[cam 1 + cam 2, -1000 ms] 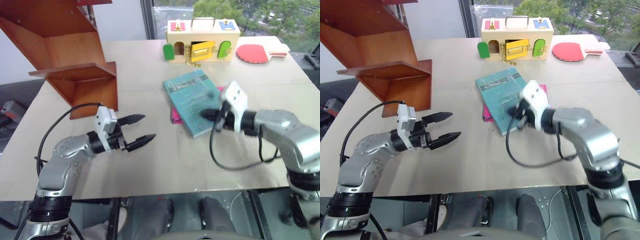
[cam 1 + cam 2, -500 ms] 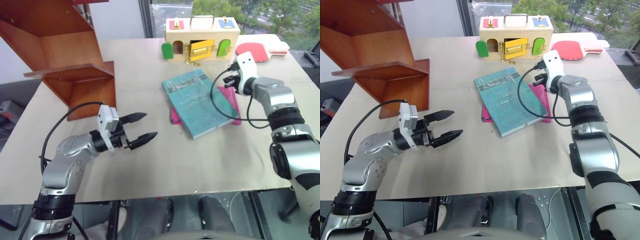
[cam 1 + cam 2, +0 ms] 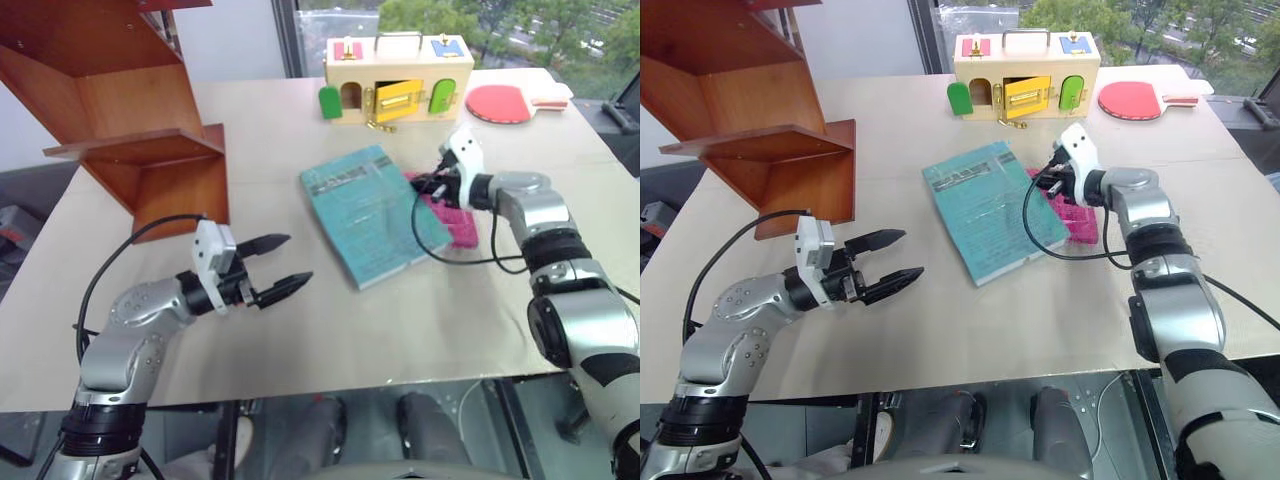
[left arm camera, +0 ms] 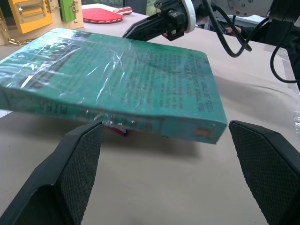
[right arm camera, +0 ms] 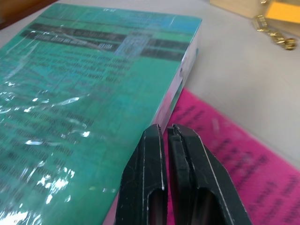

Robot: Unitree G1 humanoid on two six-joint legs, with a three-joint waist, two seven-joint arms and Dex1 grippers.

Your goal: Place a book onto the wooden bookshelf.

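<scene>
Book: teal-green book lies flat on the table, about mid-table, cover up, wrapped in glossy clear film; dark band of text sits at the end nearer the pale box.
Book support: its right-hand part rests on the pink book; in the left wrist view the near edge stands a little off the table, with a sliver of pink under it.
Pink book: thinner, magenta, pokes out from beneath the teal book on the robot's right side.
Bookshelf: reddish-brown wooden bookshelf stands at the far-left corner of the table, slanted side panel, flat shelves; well apart from the book.
Left gripper: left gripper hovers over bare table, left of the book and not touching it; jaws spread wide, nothing between them; points toward the book's long edge.
Right gripper: right gripper has its two black fingers pressed together, holding nothing; tips lie at the book's right edge, over the exposed pink cover. Whether the tips touch the teal book's side I cannot tell.
Pale box: wooden box with green and yellow doors at the far edge of the table; yellow door ajar.
Paddle: red table-tennis paddle just right of the box.
</scene>
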